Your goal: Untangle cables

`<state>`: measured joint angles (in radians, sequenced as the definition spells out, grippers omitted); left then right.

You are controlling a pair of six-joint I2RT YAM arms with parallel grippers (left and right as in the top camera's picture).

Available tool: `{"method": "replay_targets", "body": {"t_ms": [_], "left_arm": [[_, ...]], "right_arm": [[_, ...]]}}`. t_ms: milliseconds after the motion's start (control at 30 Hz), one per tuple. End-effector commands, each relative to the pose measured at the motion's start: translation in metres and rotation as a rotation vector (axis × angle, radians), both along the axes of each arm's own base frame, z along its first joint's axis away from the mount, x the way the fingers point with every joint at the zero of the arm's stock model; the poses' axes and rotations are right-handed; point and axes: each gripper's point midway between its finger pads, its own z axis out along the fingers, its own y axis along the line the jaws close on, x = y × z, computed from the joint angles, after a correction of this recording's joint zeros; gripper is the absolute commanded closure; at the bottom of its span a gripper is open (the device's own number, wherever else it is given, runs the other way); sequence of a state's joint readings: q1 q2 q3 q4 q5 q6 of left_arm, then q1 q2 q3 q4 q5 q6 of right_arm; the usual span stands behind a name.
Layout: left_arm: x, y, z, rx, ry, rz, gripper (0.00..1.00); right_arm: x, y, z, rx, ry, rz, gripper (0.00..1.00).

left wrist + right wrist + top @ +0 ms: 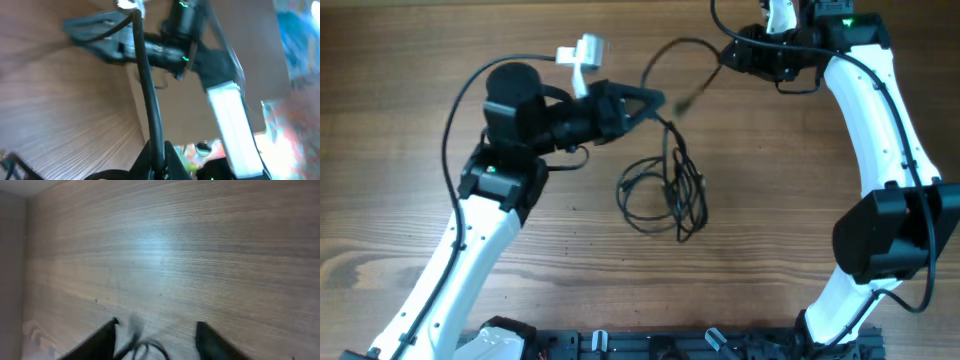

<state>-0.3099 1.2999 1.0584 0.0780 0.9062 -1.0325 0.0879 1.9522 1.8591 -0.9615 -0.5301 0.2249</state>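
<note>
The black cables lie in loose tangled loops at the table's middle. One strand rises from the loops to my left gripper, then arcs up and right toward my right gripper. A blurred plug end hangs between the two grippers. In the left wrist view my left gripper is shut on a cable strand that runs up and away from the jaws. In the right wrist view my right gripper is open, with a blurred bit of cable low between its fingers.
The wooden table carries only the cables. My right arm shows across the left wrist view. A black rail runs along the near edge between the arm bases.
</note>
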Motion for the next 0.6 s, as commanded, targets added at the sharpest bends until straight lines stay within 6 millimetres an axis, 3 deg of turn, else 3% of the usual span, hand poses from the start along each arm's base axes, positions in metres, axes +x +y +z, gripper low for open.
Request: {"method": "replay_targets", "body": {"t_ms": [0, 167, 233, 433, 567], "left_arm": [[0.037, 0.036, -0.027, 0.058, 0.123, 0.223, 0.96], [0.067, 0.067, -0.056, 0.139, 0.196, 0.458, 0.96], [0.077, 0.079, -0.06, 0.145, 0.213, 0.547, 0.96], [0.092, 0.103, -0.064, 0.079, 0.323, 0.749, 0.96], [0.092, 0.103, -0.064, 0.02, 0.392, 0.767, 0.96]], "right_arm": [[-0.008, 0.012, 0.032, 0.056, -0.096, 0.117, 0.41], [-0.028, 0.014, 0.085, 0.032, -0.243, 0.172, 0.33], [-0.045, 0.03, 0.095, 0.064, -0.276, 0.273, 0.33], [-0.083, 0.089, 0.094, 0.144, -0.256, 0.477, 0.34], [-0.087, 0.11, 0.08, 0.026, -0.255, 0.482, 0.34]]}}
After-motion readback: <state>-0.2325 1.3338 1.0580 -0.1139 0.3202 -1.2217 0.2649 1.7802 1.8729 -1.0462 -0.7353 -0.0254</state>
